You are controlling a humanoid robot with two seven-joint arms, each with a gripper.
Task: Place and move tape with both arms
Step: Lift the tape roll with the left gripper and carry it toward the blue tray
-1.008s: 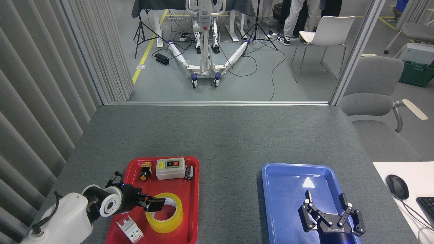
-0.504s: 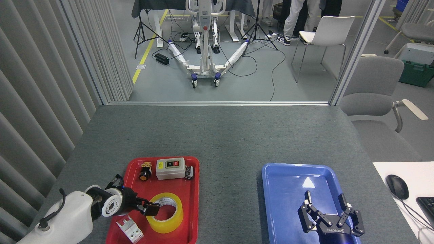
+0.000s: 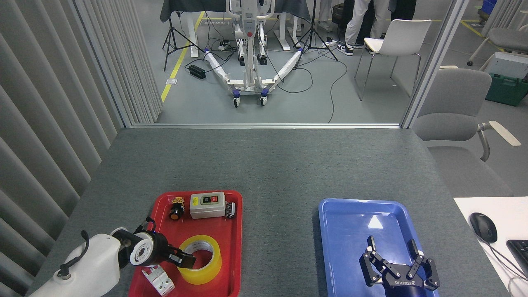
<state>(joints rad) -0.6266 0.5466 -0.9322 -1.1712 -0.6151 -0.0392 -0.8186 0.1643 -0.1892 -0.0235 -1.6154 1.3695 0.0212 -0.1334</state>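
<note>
tape [image 3: 201,259]: wide translucent yellow roll with a white cardboard core, lying flat in the near half of the red tray, hole facing up.
red tray [image 3: 236,264]: glossy plastic, rounded corners, raised rim, sitting on our left side of the table.
our left tool [image 3: 185,260]: black fingers reaching in over the left rim of the roll, tip dipping toward the core. Honestly we can't tell if it's clenched on the tape wall or just sitting there, it's too dark and end-on.
our right tool [image 3: 391,258]: black, chunky linkage fingers spread wide apart with nothing between them, hanging over the near end of the blue tray.
blue tray [image 3: 350,218]: same rounded plastic shape as the red one, shiny inside, well apart from the red tray.
other stuff in the red tray: a boxy grey switch unit [image 3: 207,204] along the far rim, a small black-and-yellow push button [image 3: 176,208] just left of it, and a white ribbed breaker [image 3: 158,280] at the near left corner.
table [image 3: 268,165]: grey, felt-like fuzzy surface.
</note>
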